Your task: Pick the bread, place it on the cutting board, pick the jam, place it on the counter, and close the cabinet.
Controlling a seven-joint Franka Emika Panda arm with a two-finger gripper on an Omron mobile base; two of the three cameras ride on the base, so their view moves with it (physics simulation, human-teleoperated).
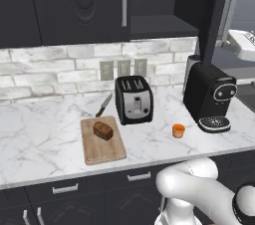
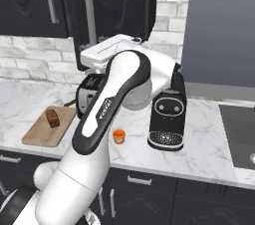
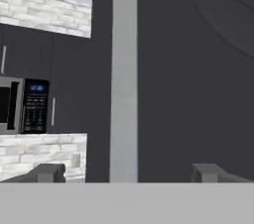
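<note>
White marble counter (image 1: 40,139) under a pale brick wall carries the cutting board (image 1: 102,149) with the bread (image 1: 102,130) on it, well inside its edges. The jam (image 1: 178,130) stands on bare counter between toaster (image 1: 133,100) and coffee machine (image 1: 211,97), near the front edge. The claw (image 3: 126,172), spread wide and holding nothing, faces the open cabinet door (image 3: 188,69) with its silver handle (image 3: 123,74).

The left base view looks forward and down from behind the arm's left onto the white grey-veined marble counter (image 1: 35,134). The right base view covers that same worktop from the other side, and both take in the black-and-silver toaster (image 1: 133,100) and black coffee machine (image 2: 168,119). The hand view sits close against the dark charcoal cabinet door (image 3: 193,69) and its silver bar handle (image 3: 123,74).
</note>
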